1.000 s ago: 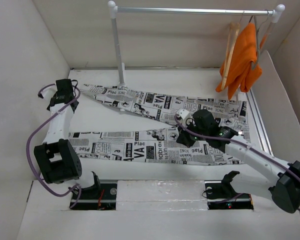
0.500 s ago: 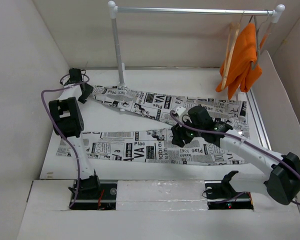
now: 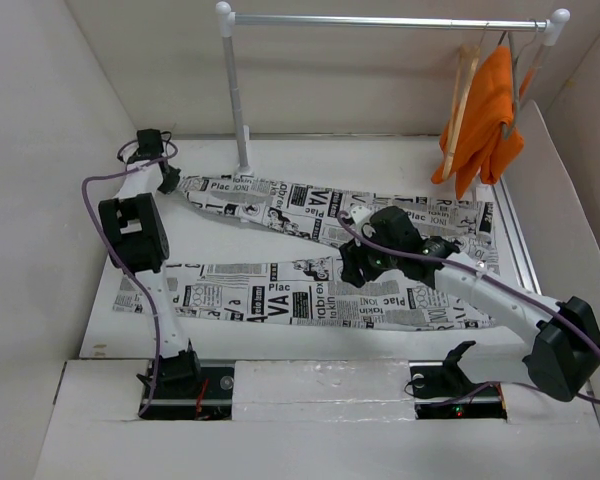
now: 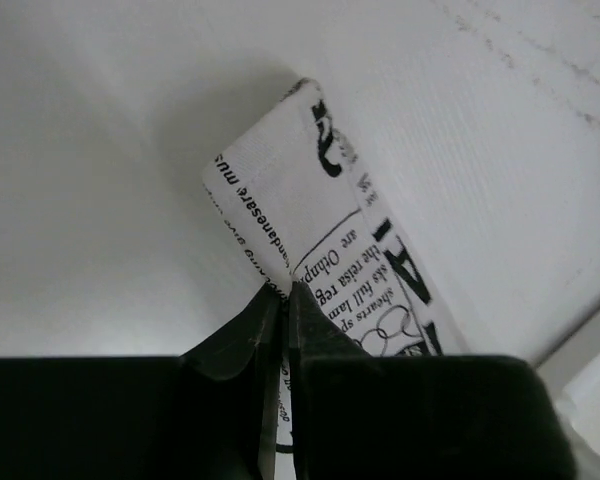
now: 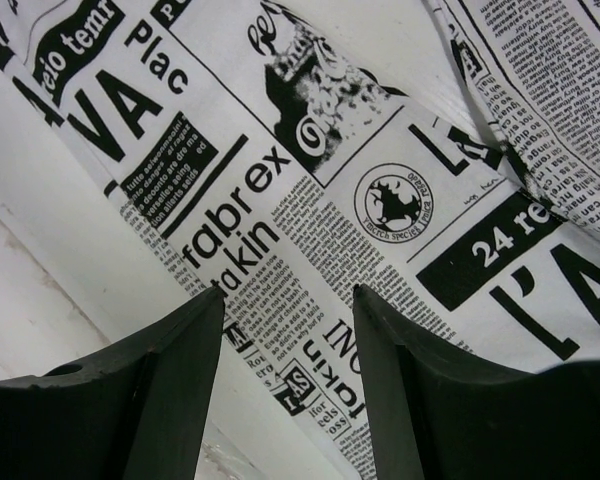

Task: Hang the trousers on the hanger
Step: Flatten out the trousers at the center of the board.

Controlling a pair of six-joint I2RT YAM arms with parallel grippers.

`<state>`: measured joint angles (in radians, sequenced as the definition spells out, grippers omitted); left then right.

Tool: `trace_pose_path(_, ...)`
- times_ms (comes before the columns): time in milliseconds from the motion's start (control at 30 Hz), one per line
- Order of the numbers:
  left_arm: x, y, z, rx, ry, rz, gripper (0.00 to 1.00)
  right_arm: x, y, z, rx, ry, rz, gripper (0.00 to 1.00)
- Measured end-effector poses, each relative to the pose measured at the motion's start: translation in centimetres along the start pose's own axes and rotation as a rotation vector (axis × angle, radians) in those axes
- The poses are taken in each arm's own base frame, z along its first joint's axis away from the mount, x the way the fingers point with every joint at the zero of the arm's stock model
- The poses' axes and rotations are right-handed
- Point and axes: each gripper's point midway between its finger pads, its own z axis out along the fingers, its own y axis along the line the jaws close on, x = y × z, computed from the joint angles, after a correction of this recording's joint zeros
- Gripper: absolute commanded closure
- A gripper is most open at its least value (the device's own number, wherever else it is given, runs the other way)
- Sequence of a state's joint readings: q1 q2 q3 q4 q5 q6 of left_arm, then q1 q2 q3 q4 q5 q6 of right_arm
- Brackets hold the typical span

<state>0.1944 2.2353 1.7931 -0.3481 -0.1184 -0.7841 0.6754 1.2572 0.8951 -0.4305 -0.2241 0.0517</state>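
Looking from the top camera, you see the trousers (image 3: 310, 290) lying flat on the table (image 3: 310, 165), spread in a V. One leg starts just beside the foot of the rail post (image 3: 236, 95) and runs to its right, toward the arm bases. The other leg lies nearer still to the bases, and both meet at the waist, far to the right of the post. The hanger (image 3: 463, 90) hangs on the bar (image 3: 380, 20) at the end opposite to the post, just beside the orange garment (image 3: 487, 110) and well apart from the trousers. Your left gripper (image 3: 168, 182) is at the leg end just left of the post foot. Your right gripper (image 3: 352, 268) is right of the post and nearer to the bases, over the place where the two legs come together.

In the left wrist camera, the two fingers (image 4: 240, 340) are pressed together on the corner of the leg hem, so this pincer grips the trousers.

In the right wrist camera, the fingers (image 5: 160, 380) stand apart with nothing between them, and printed cloth lies under them. The tips do not touch the cloth.
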Motion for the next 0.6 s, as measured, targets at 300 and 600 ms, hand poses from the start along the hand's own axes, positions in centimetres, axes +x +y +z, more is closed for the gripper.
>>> trace_pose_path(300, -6.4, -2.5, -10.9, 0.042, -0.157, 0.082, 0.2, 0.0, -1.8, -0.7, -0.005, -0.002, -0.041, 0.34)
trace_pose_path(600, -5.1, 1.6, -9.0, -0.082, -0.085, 0.105, 0.27, 0.4, -4.2, -2.9, 0.034, -0.004, -0.036, 1.0)
